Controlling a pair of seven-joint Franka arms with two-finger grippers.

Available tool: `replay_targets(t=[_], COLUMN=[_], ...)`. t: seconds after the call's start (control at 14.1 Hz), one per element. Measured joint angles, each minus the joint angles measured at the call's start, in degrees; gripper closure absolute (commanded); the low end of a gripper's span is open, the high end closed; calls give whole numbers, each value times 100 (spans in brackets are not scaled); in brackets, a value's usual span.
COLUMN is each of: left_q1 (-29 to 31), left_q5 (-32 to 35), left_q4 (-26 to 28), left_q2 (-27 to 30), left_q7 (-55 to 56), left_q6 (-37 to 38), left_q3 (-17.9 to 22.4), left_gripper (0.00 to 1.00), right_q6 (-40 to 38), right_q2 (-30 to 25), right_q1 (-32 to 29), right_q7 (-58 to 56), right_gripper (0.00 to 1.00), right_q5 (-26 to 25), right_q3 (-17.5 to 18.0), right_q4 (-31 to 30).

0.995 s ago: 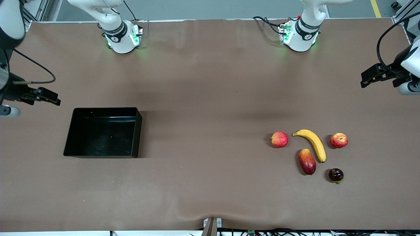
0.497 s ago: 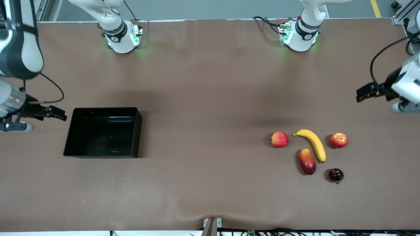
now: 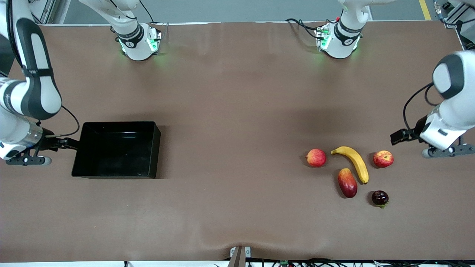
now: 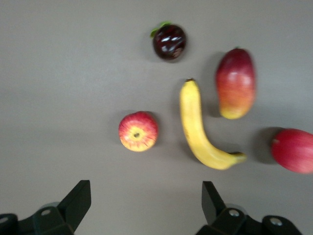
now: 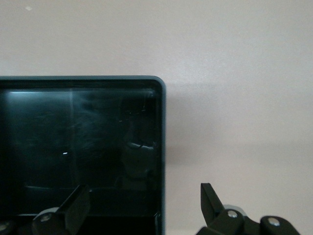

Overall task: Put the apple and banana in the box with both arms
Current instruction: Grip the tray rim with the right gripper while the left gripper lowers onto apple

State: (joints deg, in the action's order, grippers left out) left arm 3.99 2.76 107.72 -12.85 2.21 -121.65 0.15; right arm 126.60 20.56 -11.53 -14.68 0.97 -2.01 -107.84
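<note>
- Both arms have swung in from the table's ends and dropped lower over the last second; neither holds anything yet.
- The left gripper has come down toward the fruit cluster, with its fingers spread wide apart and empty. The apple lies on the table just ahead of it, in line with the gap between the fingers in the left wrist view, apple.
- The banana lies just past the apple from this gripper and apart from it. A mango, a dark plum and a pinkish round fruit lie around it.
- My reading: the left arm is lining up on the apple first, so the reach has begun but no grasp.
- The right gripper has moved up to the end wall of the box, fingers parted and empty. One finger is over the inside and one over bare table in the right wrist view.
- The box looks empty, so both placements remain.
- Hard to make out: the right gripper's tips merge with the black wall in the front view, so whether they touch it is unclear.
- Cut off: the right wrist view shows only one corner of the box, with glossy reflections inside. The pinkish fruit is clipped in the left wrist view.
</note>
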Motion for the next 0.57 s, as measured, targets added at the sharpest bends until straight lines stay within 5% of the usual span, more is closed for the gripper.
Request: replay_targets(t=[0.21,0.36,0.43,0.5,0.57], left_q1=[157,153,151,149,149], left_q5=[0,0,0,0,0], left_q4=[88,91,91,91,90], left_q2=[-586,-933,-1088,-1234,-1372], left_q7=[-75,-75,-75,-75,-75], left_q6=[-388,-602,-731,-891,-1061], left_q3=[0,-10,-14,-17,-17], left_gripper=[0,0,0,0,0], right_q6=[207,314,324,324,320], right_q2=[450,690,759,795,817], right_q1=[-148,-165,-165,-165,-165], right_q7=[-192,-220,-221,-223,-223], right_gripper=[6,70,88,100,100], right_q5=[0,0,0,0,0], right_q3=[-2,0,5,9,11], right_q4=[-2,1,3,5,5])
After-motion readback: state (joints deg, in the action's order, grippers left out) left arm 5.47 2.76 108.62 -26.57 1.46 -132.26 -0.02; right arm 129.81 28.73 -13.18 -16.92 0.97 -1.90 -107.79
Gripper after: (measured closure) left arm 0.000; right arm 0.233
